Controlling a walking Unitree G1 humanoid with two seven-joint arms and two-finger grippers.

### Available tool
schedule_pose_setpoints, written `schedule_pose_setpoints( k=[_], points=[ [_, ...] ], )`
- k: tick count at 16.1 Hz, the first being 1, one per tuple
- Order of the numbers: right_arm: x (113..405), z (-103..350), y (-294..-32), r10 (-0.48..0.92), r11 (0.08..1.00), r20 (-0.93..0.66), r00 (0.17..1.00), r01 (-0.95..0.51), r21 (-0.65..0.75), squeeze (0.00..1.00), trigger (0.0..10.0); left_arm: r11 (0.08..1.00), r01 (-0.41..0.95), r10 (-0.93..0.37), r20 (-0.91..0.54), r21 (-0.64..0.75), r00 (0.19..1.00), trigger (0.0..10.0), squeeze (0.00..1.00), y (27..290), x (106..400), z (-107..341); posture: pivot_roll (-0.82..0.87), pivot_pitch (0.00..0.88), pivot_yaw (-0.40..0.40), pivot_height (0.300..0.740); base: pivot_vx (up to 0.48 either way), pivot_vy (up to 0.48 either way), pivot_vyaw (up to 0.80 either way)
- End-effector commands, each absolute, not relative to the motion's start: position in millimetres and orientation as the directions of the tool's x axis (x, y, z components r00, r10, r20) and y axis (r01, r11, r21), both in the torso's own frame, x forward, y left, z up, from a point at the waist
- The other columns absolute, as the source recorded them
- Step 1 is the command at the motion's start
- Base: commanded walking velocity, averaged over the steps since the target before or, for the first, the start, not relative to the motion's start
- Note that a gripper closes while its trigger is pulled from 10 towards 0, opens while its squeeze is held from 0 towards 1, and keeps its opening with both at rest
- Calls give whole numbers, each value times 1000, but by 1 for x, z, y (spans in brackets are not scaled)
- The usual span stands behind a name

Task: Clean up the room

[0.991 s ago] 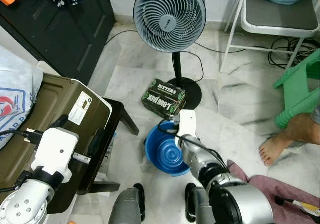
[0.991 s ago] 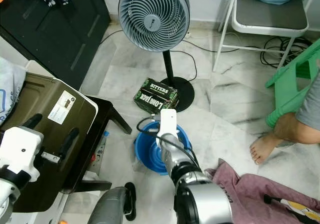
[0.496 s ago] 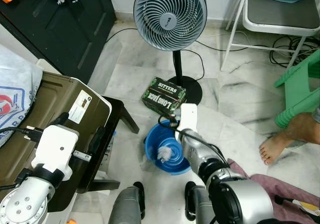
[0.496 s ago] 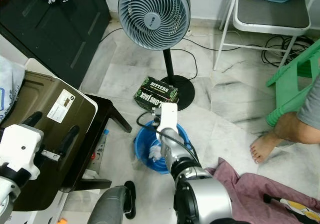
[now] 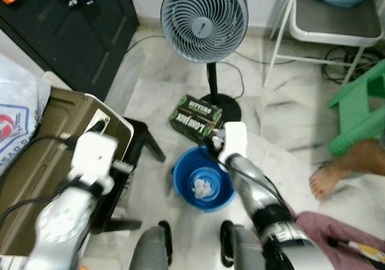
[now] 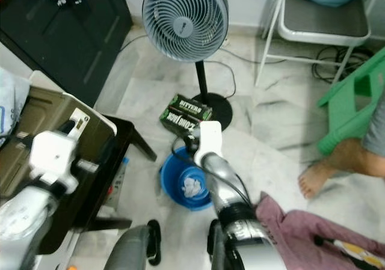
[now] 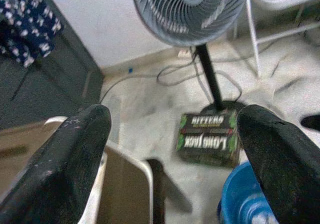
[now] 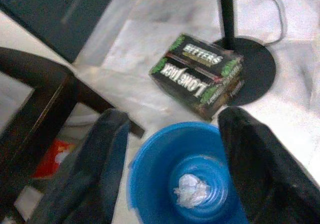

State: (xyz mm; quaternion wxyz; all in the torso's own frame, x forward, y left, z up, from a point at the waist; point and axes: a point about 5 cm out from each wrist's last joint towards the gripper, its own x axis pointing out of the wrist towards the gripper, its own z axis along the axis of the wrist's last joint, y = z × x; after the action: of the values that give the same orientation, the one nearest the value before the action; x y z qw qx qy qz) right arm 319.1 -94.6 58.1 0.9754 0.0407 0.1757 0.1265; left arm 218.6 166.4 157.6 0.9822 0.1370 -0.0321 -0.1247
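A blue bucket [image 5: 203, 180] stands on the marble floor in front of me, with a crumpled white paper wad [image 5: 202, 187] lying at its bottom. My right arm's white wrist [image 5: 233, 139] hangs over the bucket's far rim. In the right wrist view the right gripper [image 8: 174, 118] is open, its fingers spread above the bucket [image 8: 150, 184] and the paper wad [image 8: 191, 189], holding nothing. My left gripper [image 7: 172, 119] is raised at the left over an olive case [image 5: 36, 156], open and empty.
A green "Bitters Long Jack" box [image 5: 195, 118] lies just beyond the bucket, by the base of a standing fan [image 5: 203, 18]. A black stool [image 5: 141, 144] is at left. A person's bare foot [image 5: 337, 174], a green stool [image 5: 361, 101], a white chair [image 5: 334, 23] and a pink cloth [image 5: 337, 234] are at right.
A white paper wad has appeared in the bucket, which looked empty a second ago. My right wrist has risen a little over the far rim. My left arm has shifted slightly to the right.
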Motion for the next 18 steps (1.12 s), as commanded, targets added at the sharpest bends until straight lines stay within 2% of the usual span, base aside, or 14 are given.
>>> schedule_pose_setpoints(
  k=[1, 2, 5, 7, 9, 12, 16, 17, 18],
  points=[
    [310, 62, -96, 284, 959, -334, 899, -264, 103, 1000, 10000, 932, 230, -245, 20, 278, 969, 10000, 0, 165, 221, 151, 63, 156, 73, 740, 0, 0, 0],
    [307, 64, -99, 279, 960, -332, 901, -261, 99, 1000, 10000, 933, 232, -249, 28, 275, 968, 10000, 0, 164, 223, 151, 63, 156, 73, 740, 0, 0, 0],
    [291, 85, -128, 187, 980, -228, 956, -164, 116, 1000, 10000, 944, 216, -242, 78, 251, 967, 10000, 0, 157, 241, 144, -22, 51, 57, 740, 0, 0, 0],
    [286, 95, -140, 182, 982, -169, 969, -171, 77, 1000, 10000, 952, 197, -225, 99, 235, 969, 10000, 0, 154, 250, 141, -47, 0, 46, 740, 0, 0, 0],
    [273, 94, -157, 147, 988, -146, 978, -139, 64, 1000, 10000, 960, 181, -208, 111, 212, 972, 10000, 0, 151, 258, 137, -54, 0, 49, 740, 0, 0, 0],
    [258, 89, -172, 72, 996, -126, 989, -63, 69, 1000, 10000, 970, 149, -165, 69, 191, 984, 10000, 0, 152, 252, 115, -81, 0, 68, 740, 0, 0, 0],
    [273, 104, -170, 74, 997, -37, 997, -73, 31, 1000, 10000, 963, 170, -194, 97, 209, 976, 10000, 0, 148, 261, 118, -80, 0, 62, 740, 0, 0, 0],
    [278, 108, -168, 83, 996, -21, 996, -82, 25, 608, 10000, 968, 145, -172, 121, 206, 978, 10000, 0, 149, 266, 122, -68, 0, 46, 740, 0, 0, 0],
    [282, 109, -164, 104, 994, -19, 994, -104, 13, 0, 10000, 970, 127, -158, 141, 207, 977, 10000, 0, 151, 269, 125, -63, 0, 34, 740, 0, 0, 0]
  ],
)
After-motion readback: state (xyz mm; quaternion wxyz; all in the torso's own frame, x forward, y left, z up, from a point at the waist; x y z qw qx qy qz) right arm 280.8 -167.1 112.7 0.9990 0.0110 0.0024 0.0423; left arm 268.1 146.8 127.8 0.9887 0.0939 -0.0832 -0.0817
